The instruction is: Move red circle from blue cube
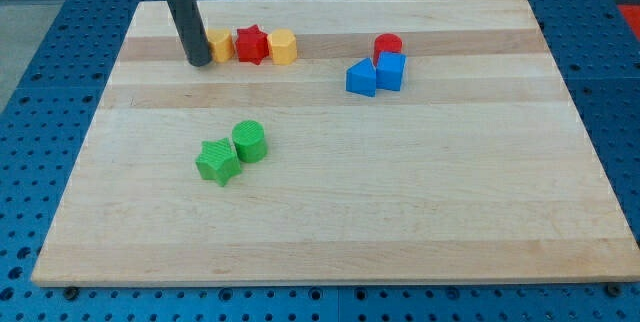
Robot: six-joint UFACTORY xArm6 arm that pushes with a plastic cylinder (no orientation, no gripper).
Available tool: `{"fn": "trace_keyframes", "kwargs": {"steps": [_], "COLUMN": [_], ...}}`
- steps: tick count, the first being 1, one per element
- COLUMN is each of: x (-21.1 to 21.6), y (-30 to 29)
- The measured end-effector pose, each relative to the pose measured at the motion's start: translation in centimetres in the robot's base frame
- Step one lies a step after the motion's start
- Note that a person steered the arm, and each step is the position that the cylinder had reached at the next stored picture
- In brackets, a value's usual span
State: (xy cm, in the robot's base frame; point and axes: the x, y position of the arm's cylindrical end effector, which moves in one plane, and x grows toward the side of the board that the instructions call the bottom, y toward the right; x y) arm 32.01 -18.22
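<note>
In the camera view, the red circle [388, 44] is seen near the board's top edge, right of centre, touching the top of the blue cube [391, 71]. A second blue block [361, 78], its shape not clear, is pressed against the cube's left side. Bare wood is left open to the view's right of the red circle and above it up to the wooden board [400, 212] edge.

The dark rod is held nearly upright at the view's upper left, and my tip [198, 61] is set just left of an orange-yellow block [219, 44], well apart from the red circle. No jaws are carried; only the rod is shown.

A red star [252, 44] and a yellow block [283, 47] are lined up beside it. A green star [218, 161] and a green cylinder [249, 141] are touching lower down. The board is laid on a blue perforated table [40, 112].
</note>
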Motion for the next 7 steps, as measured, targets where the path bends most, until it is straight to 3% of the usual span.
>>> {"fn": "trace_keyframes", "kwargs": {"steps": [1, 2, 7], "x": [1.8, 4.1, 3.5], "y": [0.7, 5.4, 23.2]}}
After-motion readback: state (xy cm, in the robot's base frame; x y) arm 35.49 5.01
